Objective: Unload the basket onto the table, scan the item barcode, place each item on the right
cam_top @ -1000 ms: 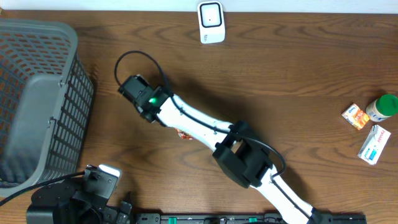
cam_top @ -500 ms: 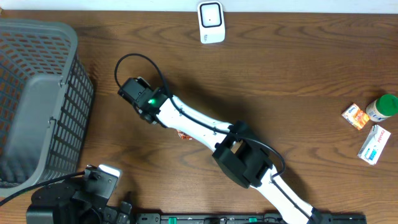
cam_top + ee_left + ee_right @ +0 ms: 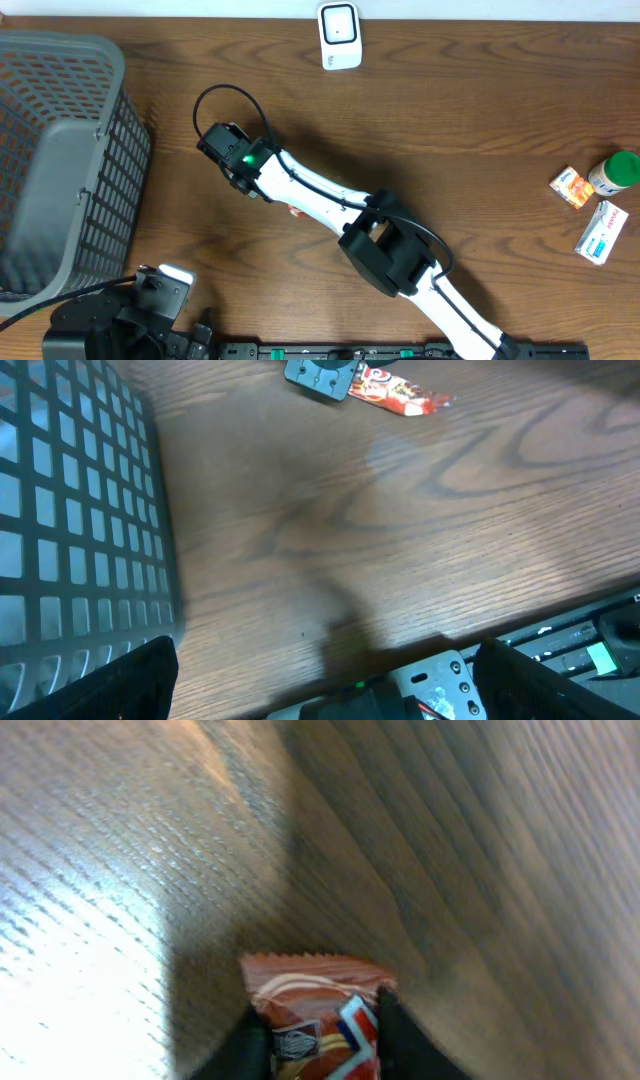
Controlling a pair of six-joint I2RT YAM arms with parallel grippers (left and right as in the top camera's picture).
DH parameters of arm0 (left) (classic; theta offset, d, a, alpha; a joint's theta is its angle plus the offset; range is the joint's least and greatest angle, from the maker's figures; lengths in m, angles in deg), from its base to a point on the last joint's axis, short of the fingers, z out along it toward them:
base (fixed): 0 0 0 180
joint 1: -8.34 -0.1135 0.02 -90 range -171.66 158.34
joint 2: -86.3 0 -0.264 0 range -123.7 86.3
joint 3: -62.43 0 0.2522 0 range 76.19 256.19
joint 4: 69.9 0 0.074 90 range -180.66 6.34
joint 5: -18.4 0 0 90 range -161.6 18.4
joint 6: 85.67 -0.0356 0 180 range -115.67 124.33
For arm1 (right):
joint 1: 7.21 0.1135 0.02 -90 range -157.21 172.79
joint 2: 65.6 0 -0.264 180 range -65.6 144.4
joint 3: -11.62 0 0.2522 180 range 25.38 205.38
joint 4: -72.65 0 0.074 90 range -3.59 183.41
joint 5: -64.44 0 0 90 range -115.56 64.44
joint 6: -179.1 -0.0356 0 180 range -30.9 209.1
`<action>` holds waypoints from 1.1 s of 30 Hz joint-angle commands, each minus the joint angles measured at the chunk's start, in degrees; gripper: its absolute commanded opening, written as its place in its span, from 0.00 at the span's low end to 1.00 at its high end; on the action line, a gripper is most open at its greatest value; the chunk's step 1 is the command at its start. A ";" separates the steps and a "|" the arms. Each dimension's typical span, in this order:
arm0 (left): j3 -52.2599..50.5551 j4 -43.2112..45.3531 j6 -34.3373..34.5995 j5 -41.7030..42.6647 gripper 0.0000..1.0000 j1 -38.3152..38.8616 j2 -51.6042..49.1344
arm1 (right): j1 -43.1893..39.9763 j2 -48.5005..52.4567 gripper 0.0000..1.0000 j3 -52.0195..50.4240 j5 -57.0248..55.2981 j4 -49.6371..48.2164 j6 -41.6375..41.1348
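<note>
The right arm reaches across the tabletop from the near right corner towards the middle left. In the overhead view it hides its own fingers. The right wrist view shows a red snack packet between the right fingers. The two dark fingers press against the packet's sides and pinch it, with its crimped end pointing away from the wrist. That view is blurred, and I cannot tell whether the packet rests on the wood or is lifted off it. From the left wrist, the same packet shows at the top of the view, lying over bare wood to the right of the grey basket.

The left fingers are spread wide at the near left corner, beside the basket, with nothing between them.

A white scanner stands at the far edge, well apart from the packet. At the right edge, a green-capped bottle, a small orange box and a white box lie close together.
</note>
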 commanded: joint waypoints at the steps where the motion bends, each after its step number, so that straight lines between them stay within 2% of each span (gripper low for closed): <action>1: 0.37 -0.13 -0.33 -0.17 0.95 0.17 0.20 | -0.13 1.62 0.09 0.87 0.39 0.63 -0.46; 4: 0.37 -0.15 -0.33 -0.17 0.95 0.17 0.20 | -0.09 1.62 0.01 4.48 2.97 5.51 -0.46; 7: 0.37 -0.13 -0.33 -0.17 0.95 0.17 0.20 | -0.96 1.62 0.01 11.87 15.96 14.29 0.31; 11: 0.37 -0.13 -0.33 -0.17 0.95 0.17 0.20 | -4.31 1.62 0.01 19.58 43.34 21.92 6.56; 13: 0.37 -0.13 -0.33 -0.17 0.95 0.17 0.20 | -7.65 1.64 0.01 20.00 64.15 23.39 10.34; 14: 0.37 -0.13 -0.33 -0.17 0.95 0.17 0.20 | -9.09 1.77 0.05 19.89 70.82 24.17 11.67; 15: 0.37 -0.13 -0.33 -0.17 0.95 0.17 0.20 | -11.08 2.23 0.40 19.30 76.48 25.18 13.14; 16: 0.37 -0.13 -0.33 -0.17 0.95 0.17 0.20 | -12.39 2.43 0.92 18.84 76.83 25.77 13.31; 17: 0.37 -0.13 -0.33 -0.17 0.95 0.17 0.20 | -13.81 2.91 0.99 18.27 75.08 26.27 12.98; 25: 0.37 -0.13 -0.33 -0.17 0.95 0.17 0.20 | -21.81 3.63 0.99 16.26 65.77 27.32 8.02; 31: 0.37 -0.15 -0.33 -0.17 0.95 0.17 0.20 | -22.10 3.32 0.98 16.26 65.53 29.09 8.35; 32: 0.37 -0.13 -0.33 -0.17 0.95 0.17 0.20 | -21.66 3.32 0.87 16.26 65.53 29.88 8.87; 33: 0.37 -0.13 -0.33 -0.17 0.95 0.17 0.20 | -21.14 3.30 0.66 16.26 65.55 30.58 9.44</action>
